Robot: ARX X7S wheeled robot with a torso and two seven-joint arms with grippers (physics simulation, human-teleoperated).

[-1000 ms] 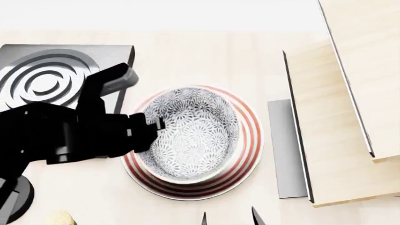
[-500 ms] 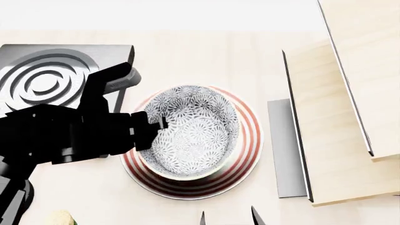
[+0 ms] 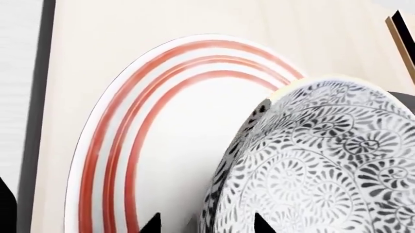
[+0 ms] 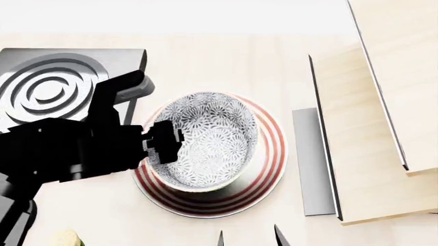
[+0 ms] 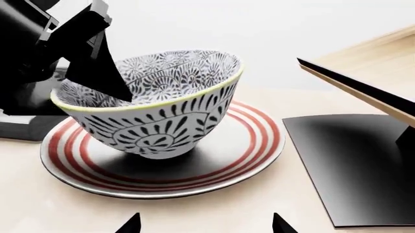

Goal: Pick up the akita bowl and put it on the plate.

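Observation:
The akita bowl [image 4: 212, 143], white with a dense grey-black floral pattern, stands tilted on the plate [image 4: 270, 154], a flat white one with red rings. My left gripper [image 4: 167, 141] is shut on the bowl's left rim, one finger inside and one outside. In the left wrist view the bowl wall [image 3: 324, 160] runs between the two fingertips of the left gripper [image 3: 206, 224], over the plate [image 3: 129, 121]. The right wrist view shows the bowl [image 5: 162, 116] leaning on the plate [image 5: 246, 145]. My right gripper [image 5: 204, 224] is open and empty, low and in front of the plate.
A square dark stove burner [image 4: 48, 87] with grey rings sits behind my left arm. Light wooden panels [image 4: 370, 128] stand at the right, and a flat grey slab [image 4: 311, 164] lies between them and the plate. A pale yellowish object [image 4: 65, 238] peeks in at the lower left edge.
The bowl has shifted slightly left and back on the plate with my left gripper, and the gripper's wrist has turned a little. The right gripper has not moved.

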